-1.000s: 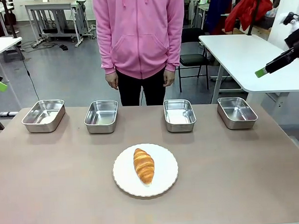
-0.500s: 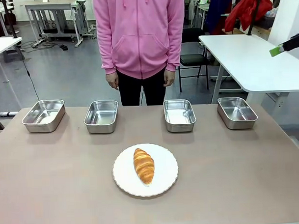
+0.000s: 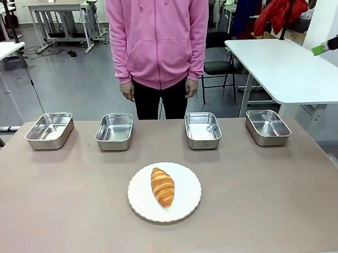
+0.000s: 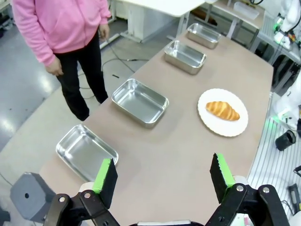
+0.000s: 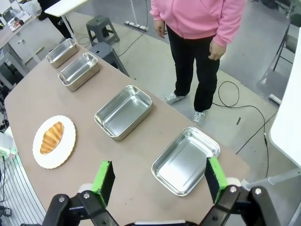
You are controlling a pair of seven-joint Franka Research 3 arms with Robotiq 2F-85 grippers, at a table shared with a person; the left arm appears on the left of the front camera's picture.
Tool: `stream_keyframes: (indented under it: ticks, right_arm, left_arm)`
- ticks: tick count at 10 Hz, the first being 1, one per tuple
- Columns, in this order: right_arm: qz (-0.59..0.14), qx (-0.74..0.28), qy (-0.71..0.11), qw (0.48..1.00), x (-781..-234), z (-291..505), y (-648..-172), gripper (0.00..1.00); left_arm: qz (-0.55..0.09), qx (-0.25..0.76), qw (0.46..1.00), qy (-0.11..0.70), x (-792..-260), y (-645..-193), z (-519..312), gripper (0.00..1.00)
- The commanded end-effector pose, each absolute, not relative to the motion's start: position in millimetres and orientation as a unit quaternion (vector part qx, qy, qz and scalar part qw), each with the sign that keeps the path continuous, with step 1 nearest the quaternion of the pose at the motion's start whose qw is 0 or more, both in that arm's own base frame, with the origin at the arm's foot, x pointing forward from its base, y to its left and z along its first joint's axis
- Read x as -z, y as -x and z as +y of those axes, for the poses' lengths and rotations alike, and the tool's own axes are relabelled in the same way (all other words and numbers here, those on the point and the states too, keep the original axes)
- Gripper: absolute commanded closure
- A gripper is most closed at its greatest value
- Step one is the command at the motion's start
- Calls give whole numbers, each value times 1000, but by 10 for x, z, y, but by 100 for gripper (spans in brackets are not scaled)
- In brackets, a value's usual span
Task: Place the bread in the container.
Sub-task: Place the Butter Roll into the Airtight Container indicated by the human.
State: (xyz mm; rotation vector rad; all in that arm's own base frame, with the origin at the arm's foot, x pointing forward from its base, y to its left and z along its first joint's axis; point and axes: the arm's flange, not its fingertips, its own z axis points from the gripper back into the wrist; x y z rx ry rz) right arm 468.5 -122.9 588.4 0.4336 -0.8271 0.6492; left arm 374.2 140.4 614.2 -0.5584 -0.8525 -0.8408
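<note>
Bread (image 3: 163,187) lies on the round white plate (image 3: 185,206) in the middle of the worktop (image 3: 272,212), nearer the robot's side, exactly as one second ago. The four steel containers, from the far-left container (image 3: 47,143) to the far-right container (image 3: 268,139), also keep their row on the person's side.

What changed is both hands' position. In the front view the right hand's green pad (image 3: 319,50) was lower and further inside the picture, and now it sits higher, almost at the right edge. So little of it shows there that I only suppose it is one fingertip.

The right wrist view gives what the front view cannot: both fingers spread wide, released, grasping nothing, above the far-right container. The left wrist view shows the left hand (image 4: 162,174) the same way, released and empty, above the far-left container's end of the worktop, with the bread well apart.
</note>
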Motion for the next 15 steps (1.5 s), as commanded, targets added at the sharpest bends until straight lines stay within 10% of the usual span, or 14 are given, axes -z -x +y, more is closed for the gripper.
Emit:
stream_keyframes:
  ticks: [1, 15]
  right_arm:
    - [-403, -318, -214, 831, -5871, -1265, -4717, 0]
    - [-388, -304, -211, 844, -5847, -1265, -4680, 0]
  left_arm:
    - [-410, 389, 777, 276, -6074, -3709, 1396, 0]
    - [-396, 372, 796, 266, -6041, -3713, 1426, 0]
